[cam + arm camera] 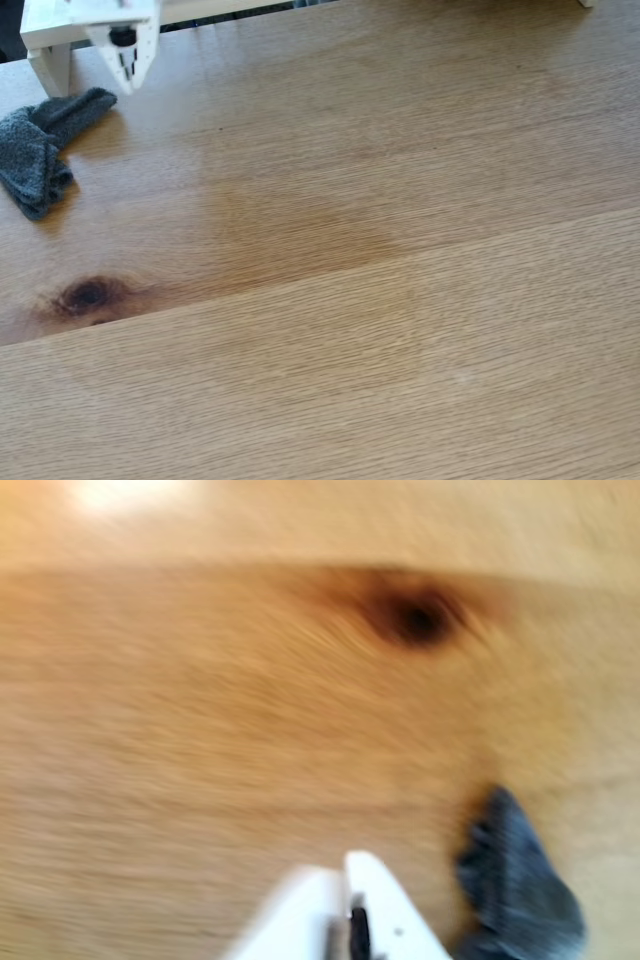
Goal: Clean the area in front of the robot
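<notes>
A crumpled dark grey cloth (42, 152) lies on the wooden table (380, 300) at the far left of the fixed view. The robot's pointed white gripper (130, 84) hangs at the top left, above and a little right of the cloth, apart from it. Its fingers are together with nothing between them. In the blurred wrist view the gripper (345, 872) enters from the bottom edge, shut, with the cloth (520, 880) just to its right and not touched.
A white raised shelf (50, 45) with a leg stands at the top left corner behind the gripper. A dark knot (88, 295) marks the wood below the cloth, and the knot (415, 615) also shows in the wrist view.
</notes>
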